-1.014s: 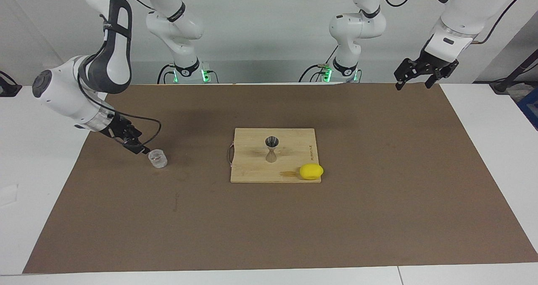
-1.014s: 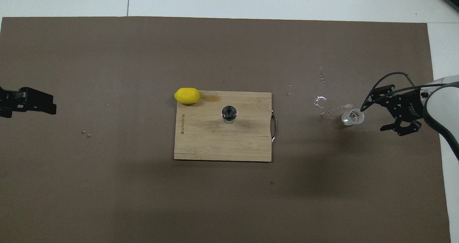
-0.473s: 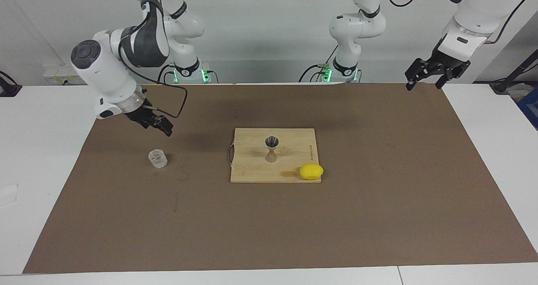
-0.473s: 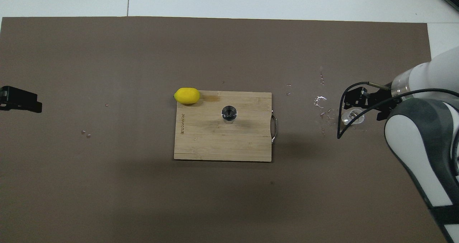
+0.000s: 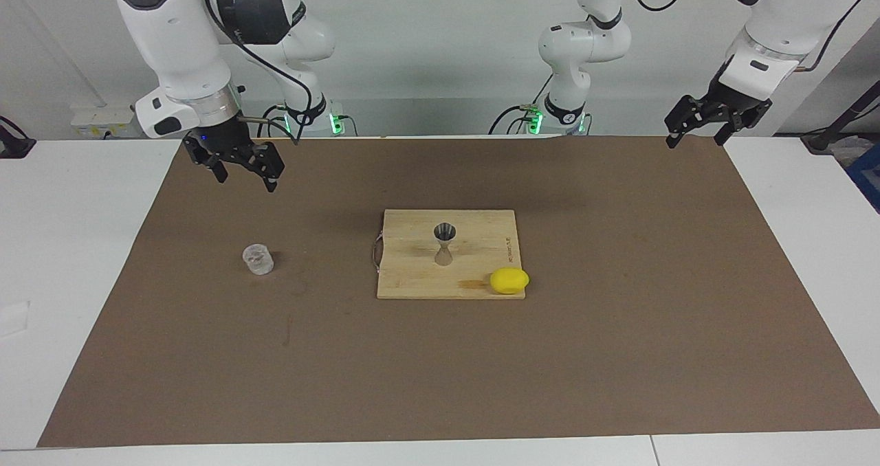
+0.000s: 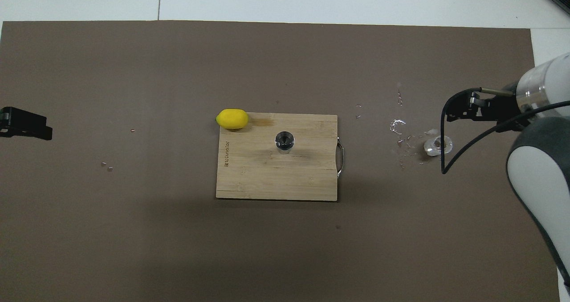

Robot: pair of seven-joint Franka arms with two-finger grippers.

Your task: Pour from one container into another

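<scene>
Clear cup (image 5: 258,260), small, upright on brown mat (image 5: 619,356), droplets (image 6: 397,126) beside it

- My left fingers (image 6: 26,128) are cut off by the overhead view's edge; only their black tips show.
- My right arm's upper links run out of the top of the facing view, and its forearm leaves the overhead view at the edge.
- Contents of the clear cup (image 5: 258,260) cannot be determined: too small.
- Fill level inside the jigger (image 5: 444,243) is not readable in either view.
</scene>
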